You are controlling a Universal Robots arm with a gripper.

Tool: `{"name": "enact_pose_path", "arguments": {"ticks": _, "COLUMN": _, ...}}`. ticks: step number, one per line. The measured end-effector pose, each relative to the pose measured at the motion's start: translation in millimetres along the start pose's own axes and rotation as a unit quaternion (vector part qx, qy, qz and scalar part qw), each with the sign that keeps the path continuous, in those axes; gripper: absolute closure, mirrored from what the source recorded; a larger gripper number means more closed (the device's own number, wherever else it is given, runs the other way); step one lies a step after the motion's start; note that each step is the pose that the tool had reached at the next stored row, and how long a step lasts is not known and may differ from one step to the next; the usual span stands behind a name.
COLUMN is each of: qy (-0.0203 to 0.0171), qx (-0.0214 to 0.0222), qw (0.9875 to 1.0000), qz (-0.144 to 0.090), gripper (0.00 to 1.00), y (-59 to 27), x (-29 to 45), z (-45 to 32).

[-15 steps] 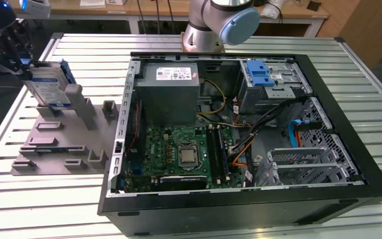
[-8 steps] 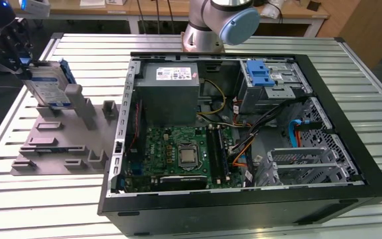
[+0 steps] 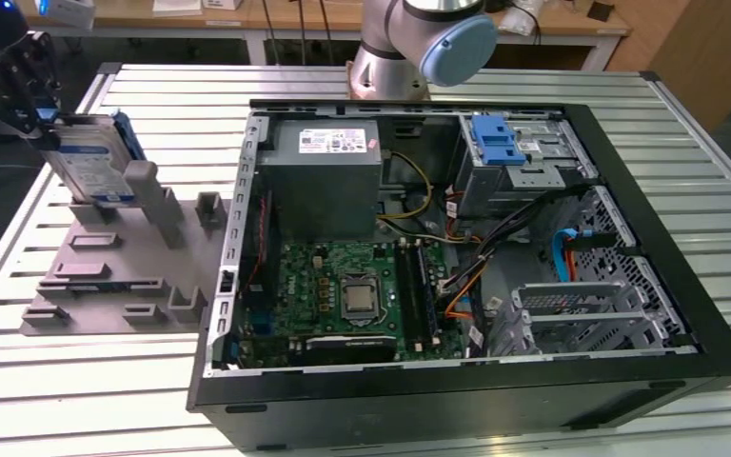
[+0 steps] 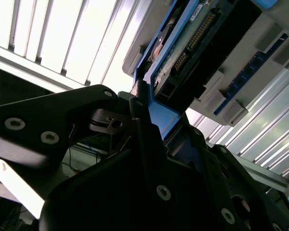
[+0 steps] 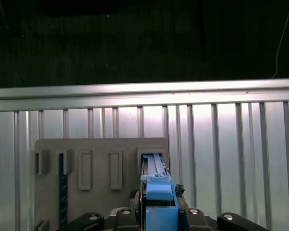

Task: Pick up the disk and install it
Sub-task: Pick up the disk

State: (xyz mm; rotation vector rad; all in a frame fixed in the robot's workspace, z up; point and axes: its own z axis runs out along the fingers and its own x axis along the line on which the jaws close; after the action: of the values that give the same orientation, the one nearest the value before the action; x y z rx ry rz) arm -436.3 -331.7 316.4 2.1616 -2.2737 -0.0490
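Note:
The disk [image 3: 90, 157] stands upright on its edge at the exterior view's far left, its lower end at a slot of the grey fixture [image 3: 111, 271]. Its silver face carries a white-and-blue label and a blue bracket frames it. My gripper [image 3: 50, 119] is at the disk's top edge, shut on it. In the first wrist view the blue bracket [image 5: 158, 199] sits between my fingers [image 5: 188, 212], directly over the fixture's slot [image 5: 153, 161]. The second wrist view shows the disk's [image 4: 194, 45] circuit-board side and one dark finger [image 4: 140, 115] pressed against the bracket.
An open computer case [image 3: 620, 205] lies on the slatted metal table [image 3: 87, 400], with a grey power-supply box [image 3: 327, 181], a motherboard [image 3: 353, 290] and a blue latch on a silver cage [image 3: 503, 143]. The arm's base [image 3: 417, 43] stands behind the case.

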Motion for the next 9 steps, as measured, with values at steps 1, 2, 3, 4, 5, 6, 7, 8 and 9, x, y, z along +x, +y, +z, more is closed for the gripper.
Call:
{"name": "enact_pose_path", "arguments": {"ticks": 1, "qy": 0.0000, "qx": 0.0000, "qw": 1.0000, "qz": 0.000, "gripper": 0.64, "y": 0.1, "x": -0.4, "z": -1.7}}
{"name": "enact_pose_path", "arguments": {"ticks": 2, "qy": 0.0000, "qx": -0.0001, "qw": 1.0000, "qz": 0.000, "gripper": 0.64, "y": 0.1, "x": -0.4, "z": -1.9}}
{"name": "enact_pose_path", "arguments": {"ticks": 3, "qy": 0.0000, "qx": 0.0000, "qw": 1.0000, "qz": 0.000, "gripper": 0.64, "y": 0.1, "x": -0.4, "z": -2.1}}
{"name": "enact_pose_path", "arguments": {"ticks": 4, "qy": 0.0000, "qx": -0.0001, "qw": 1.0000, "qz": 0.000, "gripper": 0.64, "y": 0.1, "x": -0.5, "z": -2.3}}
{"name": "enact_pose_path", "arguments": {"ticks": 5, "qy": 0.0000, "qx": -0.0001, "qw": 1.0000, "qz": 0.000, "gripper": 0.64, "y": 0.1, "x": -0.5, "z": -2.7}}
{"name": "enact_pose_path", "arguments": {"ticks": 6, "qy": 0.0001, "qx": -0.0001, "qw": 1.0000, "qz": 0.000, "gripper": 0.64, "y": 0.1, "x": -0.6, "z": -3.1}}
{"name": "enact_pose_path", "arguments": {"ticks": 7, "qy": 0.0001, "qx": -0.0001, "qw": 1.0000, "qz": 0.000, "gripper": 0.64, "y": 0.1, "x": -0.6, "z": -3.6}}
{"name": "enact_pose_path", "arguments": {"ticks": 8, "qy": 0.0001, "qx": -0.0001, "qw": 1.0000, "qz": 0.000, "gripper": 0.64, "y": 0.1, "x": -0.7, "z": -4.1}}
{"name": "enact_pose_path", "arguments": {"ticks": 9, "qy": 0.0000, "qx": -0.0001, "qw": 1.0000, "qz": 0.000, "gripper": 0.64, "y": 0.2, "x": -0.7, "z": -4.7}}
